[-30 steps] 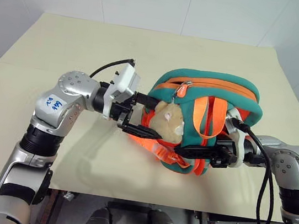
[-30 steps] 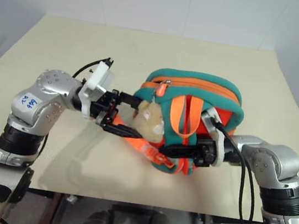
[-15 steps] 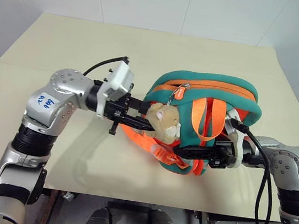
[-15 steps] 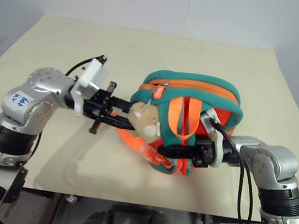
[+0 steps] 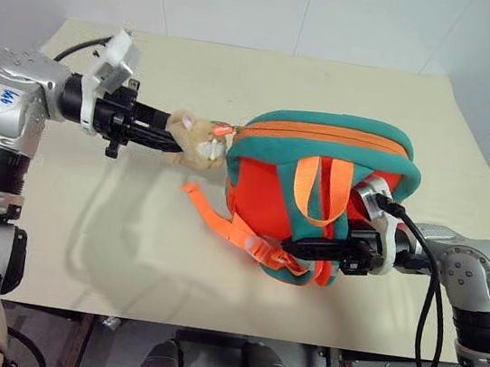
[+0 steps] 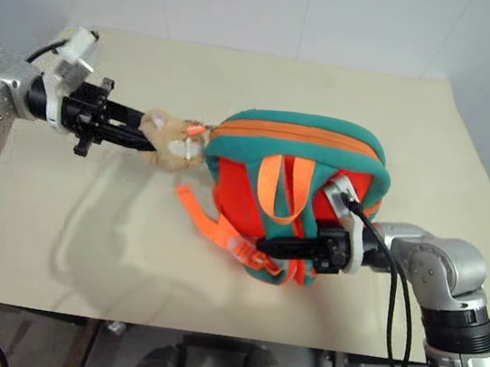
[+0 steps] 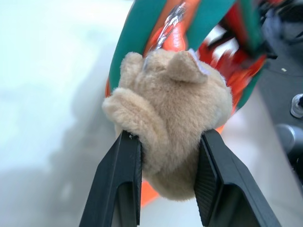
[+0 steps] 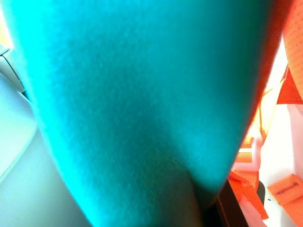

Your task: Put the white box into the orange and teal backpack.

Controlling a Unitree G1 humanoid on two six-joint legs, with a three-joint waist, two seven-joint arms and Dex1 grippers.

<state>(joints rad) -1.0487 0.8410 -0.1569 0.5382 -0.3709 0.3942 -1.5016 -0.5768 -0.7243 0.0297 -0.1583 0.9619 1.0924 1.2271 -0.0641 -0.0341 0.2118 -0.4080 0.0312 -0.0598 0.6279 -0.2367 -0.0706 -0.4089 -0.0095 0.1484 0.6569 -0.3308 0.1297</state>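
The orange and teal backpack (image 5: 319, 176) lies on the beige table (image 5: 65, 231), its orange straps facing up. Its beige plush charm (image 5: 194, 140) is stretched out to the left on the zipper pull (image 5: 223, 131). My left gripper (image 5: 173, 141) is shut on that charm; in the left wrist view the plush (image 7: 165, 109) is squeezed between both black fingers (image 7: 120, 175). My right gripper (image 5: 296, 244) lies along the backpack's near bottom edge, shut on its teal edging (image 8: 132, 104). The white box is out of view.
A loose orange strap (image 5: 221, 221) trails on the table left of the backpack. A black cable (image 5: 434, 301) runs along my right arm. Bare tabletop lies behind the backpack and at the near left; white walls stand beyond the far edge.
My left gripper closed on the plush charm and swung far left with it, dragging the zipper pull to the backpack's left end. The backpack flattened slightly. My right gripper stayed put.
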